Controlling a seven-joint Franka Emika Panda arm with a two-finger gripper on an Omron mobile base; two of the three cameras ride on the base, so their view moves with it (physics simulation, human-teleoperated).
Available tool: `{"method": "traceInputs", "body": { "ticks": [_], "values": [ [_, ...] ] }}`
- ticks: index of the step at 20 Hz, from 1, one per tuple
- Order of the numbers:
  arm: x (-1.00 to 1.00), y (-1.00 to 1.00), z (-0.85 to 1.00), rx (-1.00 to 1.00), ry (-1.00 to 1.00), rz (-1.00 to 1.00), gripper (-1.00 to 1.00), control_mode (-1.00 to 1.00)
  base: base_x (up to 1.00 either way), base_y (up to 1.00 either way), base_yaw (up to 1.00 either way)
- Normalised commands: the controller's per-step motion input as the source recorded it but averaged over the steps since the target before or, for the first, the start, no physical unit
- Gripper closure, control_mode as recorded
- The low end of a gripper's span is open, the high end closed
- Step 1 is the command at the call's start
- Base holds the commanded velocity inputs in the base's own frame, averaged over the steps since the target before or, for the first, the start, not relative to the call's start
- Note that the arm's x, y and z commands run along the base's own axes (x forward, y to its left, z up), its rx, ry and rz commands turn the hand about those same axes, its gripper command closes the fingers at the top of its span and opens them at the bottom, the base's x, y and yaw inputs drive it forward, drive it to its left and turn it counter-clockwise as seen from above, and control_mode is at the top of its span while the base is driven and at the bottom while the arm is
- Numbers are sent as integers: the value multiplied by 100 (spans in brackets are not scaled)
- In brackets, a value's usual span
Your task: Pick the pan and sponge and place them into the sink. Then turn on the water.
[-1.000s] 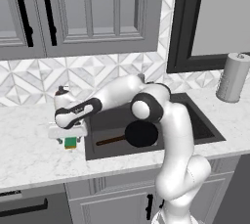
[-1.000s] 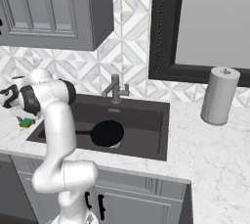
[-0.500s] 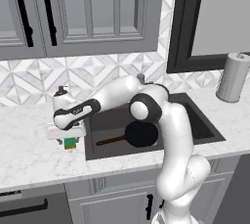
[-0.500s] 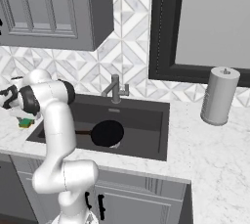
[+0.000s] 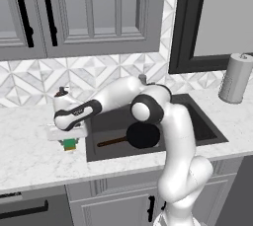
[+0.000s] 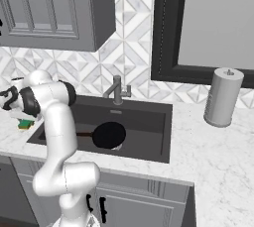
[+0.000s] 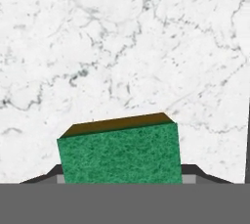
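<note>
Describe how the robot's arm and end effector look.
The arm is glossy white, made of rounded tubular links with dark grey-black joint caps and bands. It ends in a blocky white end effector with small dark fingers. No cables are visible.

My cameras face a white marble counter (image 5: pixel 29 156) beneath grey panelled upper cabinets (image 5: pixel 84 13) with black bar handles (image 5: pixel 22 10). A grey-and-white diamond-tile backsplash (image 6: pixel 124 57) runs behind. I see a dark-framed window (image 6: pixel 208 28), a paper towel roll (image 6: pixel 223 97) upright, and grey lower cabinets (image 6: pixel 144 203) below.
</note>
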Motion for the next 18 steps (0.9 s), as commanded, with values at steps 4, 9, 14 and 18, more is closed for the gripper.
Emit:
{"method": "traceInputs", "body": {
  "ticks": [4,9,14,18],
  "values": [
    [-10,-60,3,0,0,1,100,-100,0,0,0],
    [-11,-67,12,0,0,0,100,-100,0,0,0],
    [-17,-65,17,0,0,0,100,-100,0,0,0],
    [-11,-66,16,2,0,0,100,-100,0,0,0]
  ]
}}
